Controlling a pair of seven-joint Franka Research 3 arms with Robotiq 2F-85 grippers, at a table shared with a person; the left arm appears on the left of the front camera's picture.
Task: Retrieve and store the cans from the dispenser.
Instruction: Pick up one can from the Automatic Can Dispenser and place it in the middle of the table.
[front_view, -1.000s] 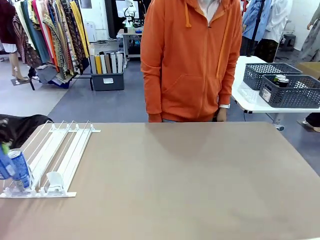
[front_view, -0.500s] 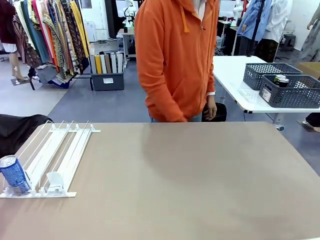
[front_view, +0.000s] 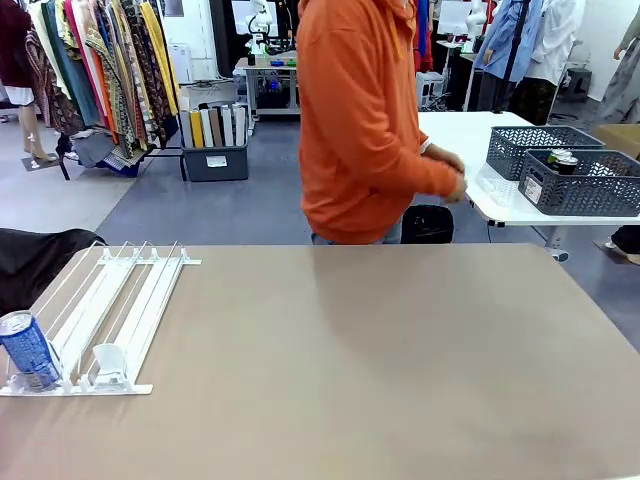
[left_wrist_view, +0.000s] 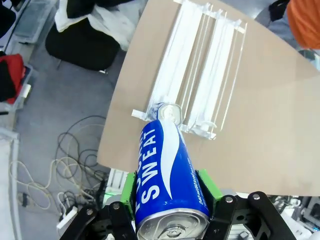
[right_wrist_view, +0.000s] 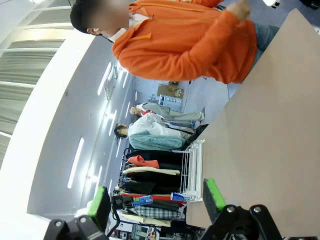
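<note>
Left hand (left_wrist_view: 169, 194): clamped on a blue can (left_wrist_view: 164, 165), green pads (left_wrist_view: 128, 190) pressed to opposite sides of its body, carried high above the surface (left_wrist_view: 260, 140). Probably light, thin-walled and smooth, so a little slippery and easily dented. Best squeezed modestly across the round wall, never by the rim. Right hand (right_wrist_view: 156, 200): fingers apart, holding nothing. Farther out, a second can (front_view: 28, 350) upright at the near end of the outermost lane of the dispenser (front_view: 130, 300). Upper wall clear of the rails, so grippable from either side.
</note>
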